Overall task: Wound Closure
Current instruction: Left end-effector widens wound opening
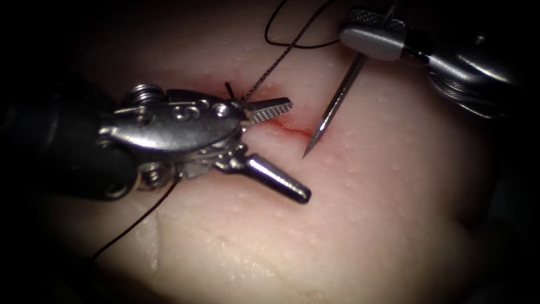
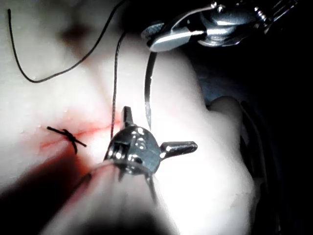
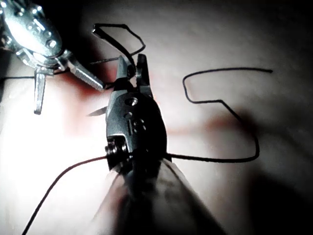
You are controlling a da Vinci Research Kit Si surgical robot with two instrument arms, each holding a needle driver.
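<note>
Endoscope view: right tool (image 1: 368, 39) pinches the straight-looking steel needle (image 1: 333, 108), tip at the cut (image 1: 289, 128) – left wrist view reveals its curve. Left tool (image 1: 281, 149) spread, empty; braided thread (image 1: 270, 70), knot (image 2: 68, 137) on tissue (image 1: 365, 214).

Left arm's tool (image 1: 281, 149): polished silver metal head of oval outline, small round screws on its face, a coiled spring-like part at its 10 o'clock edge, a dark shaft behind; one jaw has a finely ridged flat face, the other is a smooth tapered, dark-tipped peg. Right arm's tool (image 1: 365, 36): matte grey, rounded jaws with a cross-hatched pad, a black joint band, then a glossy steel wrist carrying fine wound cables.
</note>
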